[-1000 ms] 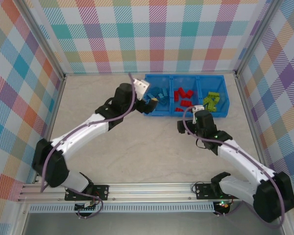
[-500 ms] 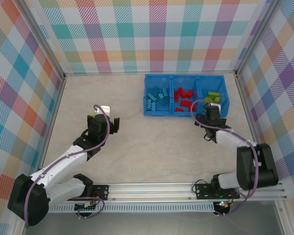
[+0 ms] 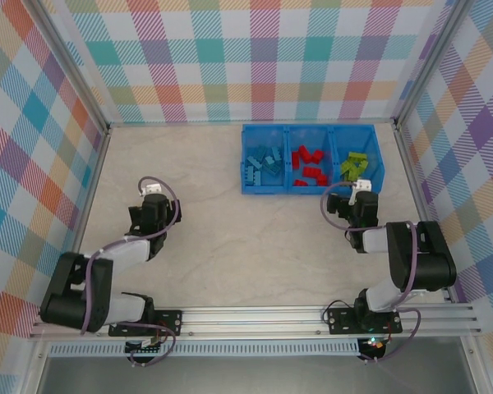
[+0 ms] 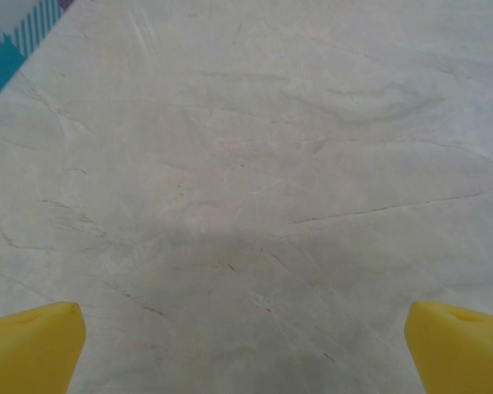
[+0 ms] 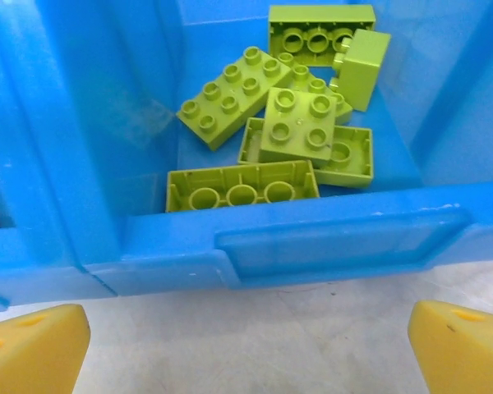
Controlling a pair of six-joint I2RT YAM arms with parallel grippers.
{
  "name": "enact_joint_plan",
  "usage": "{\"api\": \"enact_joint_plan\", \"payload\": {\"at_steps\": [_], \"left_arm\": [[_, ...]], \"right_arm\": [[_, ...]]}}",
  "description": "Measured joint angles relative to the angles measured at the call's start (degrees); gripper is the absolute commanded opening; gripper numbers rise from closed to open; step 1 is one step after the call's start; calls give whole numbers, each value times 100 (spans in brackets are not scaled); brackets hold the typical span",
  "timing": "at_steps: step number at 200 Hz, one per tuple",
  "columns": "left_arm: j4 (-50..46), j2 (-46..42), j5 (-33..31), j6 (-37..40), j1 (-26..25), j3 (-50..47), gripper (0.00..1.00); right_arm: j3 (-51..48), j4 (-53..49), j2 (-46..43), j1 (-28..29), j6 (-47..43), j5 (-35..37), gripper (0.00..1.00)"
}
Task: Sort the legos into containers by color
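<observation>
The legos (image 3: 309,164) lie sorted in the blue bin (image 3: 271,190) at the table's (image 3: 230,246) far edge: light blue bricks (image 3: 264,162) left, red middle, lime green bricks (image 5: 300,123) right. The right gripper (image 5: 246,345) hovers just before the bin's front wall, fingers spread, empty. The left gripper (image 4: 246,349) hangs well apart, fingers spread.

Both arms sit folded low and close to their bases, elbows sharply bent. The left arm (image 3: 107,258) rises from its base and reaches forward on the left side. Its left gripper (image 3: 153,203) points away from the base with jaws spread wide — the yellow fingertips (image 4: 33,349) sit at opposite bottom corners of the left wrist view. The right arm (image 3: 411,263) doubles over its base, forearm angled inward. The right gripper (image 3: 357,203) is likewise wide apart — one yellow pad at each bottom corner of the right wrist view.
</observation>
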Motion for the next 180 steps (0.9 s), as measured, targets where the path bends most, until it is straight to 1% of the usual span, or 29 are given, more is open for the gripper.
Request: {"api": "enact_joint_plan", "payload": {"at_steps": [17, 29, 39, 76, 88, 103, 117, 180], "left_arm": [[380, 420, 321, 42, 181, 92, 100], [745, 743, 546, 37, 352, 197, 100], [855, 951, 719, 42, 459, 297, 100], [1156, 1025, 1126, 39, 546, 317, 100], [1353, 1025, 1167, 39, 546, 275, 100], [1886, 1067, 1169, 39, 544, 63, 100], [2050, 1137, 1167, 44, 538, -46, 100], [2302, 1189, 1167, 105, 507, -76, 100]], "right_arm": [[-2, 323, 13, 31, -85, -48, 100], [-24, 586, 13, 118, -151, 24, 100], [-46, 743, 13, 192, -190, 94, 100], [-179, 1062, 13, 264, -249, 151, 100], [-184, 1067, 15, 258, -260, 116, 100], [-177, 1045, 13, 199, -273, -66, 100], [-173, 1023, 13, 144, -282, -221, 100], [-170, 999, 13, 122, -341, -455, 100]]}}
